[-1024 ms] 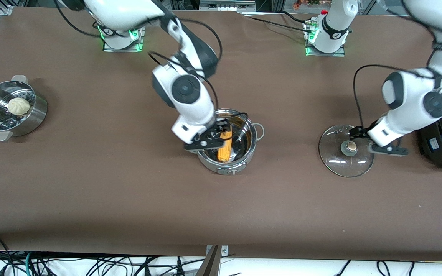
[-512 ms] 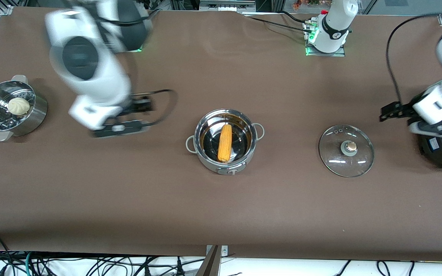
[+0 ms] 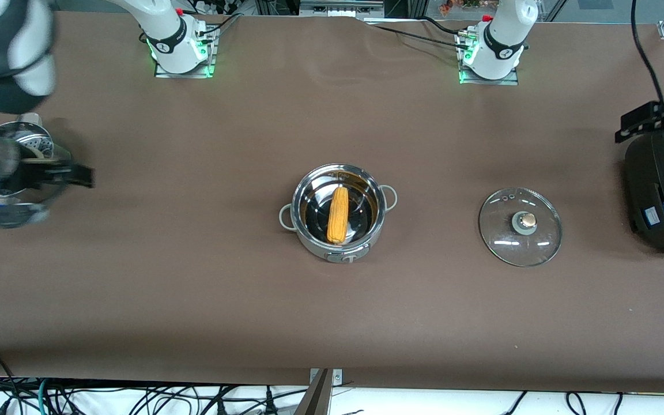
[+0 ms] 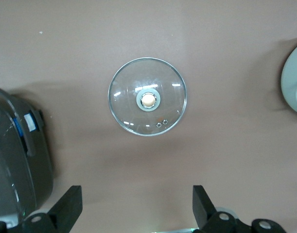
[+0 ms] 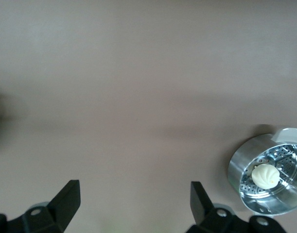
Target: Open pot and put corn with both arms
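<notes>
While the steel pot point(image 3: 338, 212) sits near the middle of the brown table point(image 3: 193, 288), its glass lid point(image 3: 520, 226) lies flat on the tabletop beside it, toward the left arm's end, apart from the pot and with the brass-coloured knob point(image 3: 528, 219) facing up. Inside the uncovered pot rests the corn cob point(image 3: 338, 214), lying across the pot's floor with one end pointing toward the front camera and the other toward the robots' bases; nothing grips it.

At the left arm's end of the table, the left gripper point(image 4: 137, 206) hangs high over the big black cooker point(image 3: 663, 199). Its two black fingers point(image 4: 66, 206) are spread wide with nothing between them, and the left wrist view looks down past them at the lid point(image 4: 147, 96) lying well below, with the cooker point(image 4: 17, 160) at the edge of that picture.

Up at the right arm's end, the right gripper point(image 5: 133, 204) is raised over the perforated steamer pot point(image 3: 32, 150), which it partly hides in the front view. Its fingers point(image 5: 65, 201) also stand wide apart and empty. The right wrist view shows the steamer pot point(image 5: 270, 178) on the table below, with a white bun point(image 5: 265, 175) sitting inside on its perforated floor.
</notes>
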